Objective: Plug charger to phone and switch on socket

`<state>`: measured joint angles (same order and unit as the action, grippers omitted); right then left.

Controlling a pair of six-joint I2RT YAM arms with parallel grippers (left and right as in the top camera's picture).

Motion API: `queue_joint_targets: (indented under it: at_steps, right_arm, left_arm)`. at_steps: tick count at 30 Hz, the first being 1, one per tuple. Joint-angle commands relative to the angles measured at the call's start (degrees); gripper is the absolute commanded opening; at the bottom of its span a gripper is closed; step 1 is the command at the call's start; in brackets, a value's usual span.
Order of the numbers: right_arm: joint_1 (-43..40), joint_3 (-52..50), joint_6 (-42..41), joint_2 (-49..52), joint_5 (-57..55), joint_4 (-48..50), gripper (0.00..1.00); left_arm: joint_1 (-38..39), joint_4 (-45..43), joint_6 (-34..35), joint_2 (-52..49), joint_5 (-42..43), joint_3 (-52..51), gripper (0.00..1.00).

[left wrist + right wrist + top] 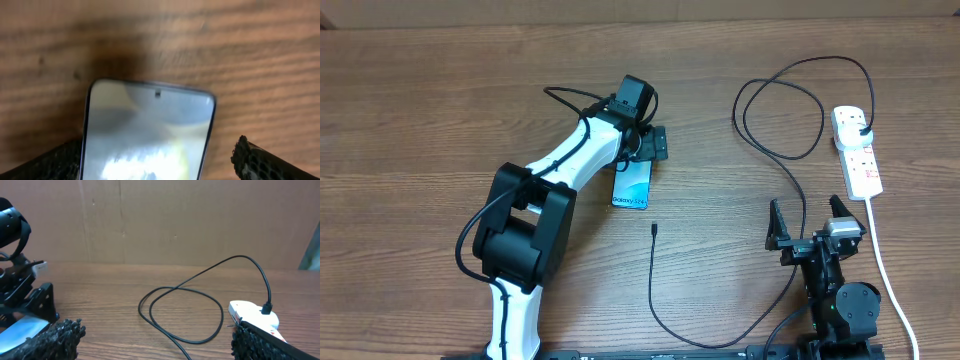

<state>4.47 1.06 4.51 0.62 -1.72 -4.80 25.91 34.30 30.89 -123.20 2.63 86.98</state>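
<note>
The phone [632,188] lies flat on the wooden table, its cyan screen up. My left gripper [638,150] is over its far end, open. In the left wrist view the phone [150,125] lies between the two fingers [155,162]; the right finger stands clear of its edge. The charger cable's connector tip [654,229] lies loose just below the phone. The cable [790,110] loops round to a black plug [861,125] seated in the white socket [857,150]. My right gripper [810,225] is open and empty, left of the socket [250,312], with the cable loop [180,310] ahead of it.
The socket's white cord [885,270] runs down the right side past the right arm. The black cable [655,300] trails toward the front edge between the arms. A brown cardboard wall [160,220] stands behind the table.
</note>
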Motion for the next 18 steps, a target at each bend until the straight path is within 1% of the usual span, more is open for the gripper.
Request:
queue_joint_targets:
  at_steps: [1,9,15,17,18]
  right_arm:
    - [-0.37,-0.61,0.07,-0.46,-0.07,0.17,1.0]
    - [-0.37,-0.61,0.07,-0.46,-0.09,0.17,1.0]
    - [-0.37,-0.61,0.07,-0.46,-0.09,0.17,1.0]
    - [-0.37,-0.61,0.07,-0.46,-0.09,0.17,1.0]
    - [-0.37,-0.61,0.07,-0.46,-0.09,0.17,1.0]
  left_arm:
    - [0.7,-0.37,-0.07,-7.76,1.6,-4.28,1.0]
    - [0.81,0.66,-0.04,-7.76,1.44,-4.33,0.98]
    - [0.81,0.87,-0.04,-7.76,1.42,-4.33,1.0]
    - [0.81,1.22,-0.02,-7.76,1.92,-4.33,0.99]
    - [0.81,1.51,0.0,-7.76,2.43,-4.33,0.97]
